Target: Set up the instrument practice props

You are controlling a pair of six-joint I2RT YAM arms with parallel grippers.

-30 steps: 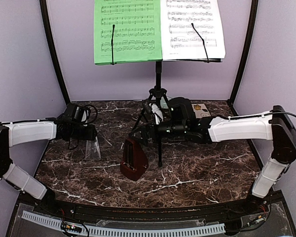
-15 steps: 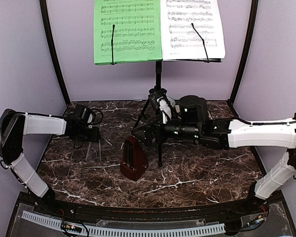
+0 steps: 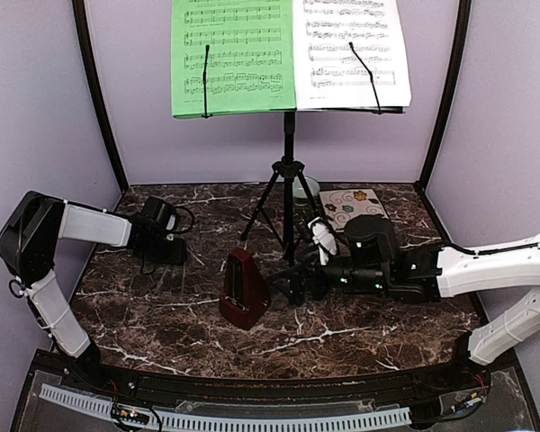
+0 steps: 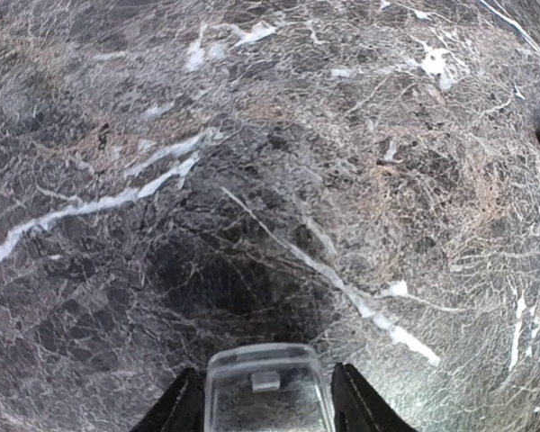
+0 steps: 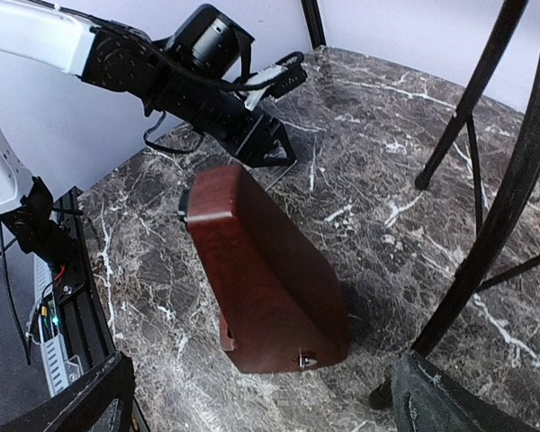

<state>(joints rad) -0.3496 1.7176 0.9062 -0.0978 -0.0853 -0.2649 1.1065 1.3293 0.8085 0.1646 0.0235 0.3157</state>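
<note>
The black tripod music stand [image 3: 289, 144] stands at the back middle of the marble table. A green sheet [image 3: 234, 58] and a white sheet [image 3: 351, 45] lie side by side on its desk under clips. The red-brown pyramid metronome [image 3: 246, 297] stands upright just left of the stand's front leg. My right gripper [image 3: 295, 286] is open and empty, beside that leg, facing the metronome [image 5: 270, 279] without touching it. In the right wrist view the leg [image 5: 486, 225] appears near the gripper's right finger. My left gripper [image 3: 166, 247] is half open and empty at the far left, over bare marble [image 4: 265, 387].
A small pale green bowl [image 3: 308, 187] and a cream swirl tile [image 3: 353, 202] sit behind the tripod at the back right. Black frame posts rise at both back corners. The table's front edge has a white toothed strip [image 3: 225, 416].
My right arm has drawn back right and toward the front, away from the tripod hub, now beside the metronome. My left arm has moved down, and its clear fingers have opened slightly.
</note>
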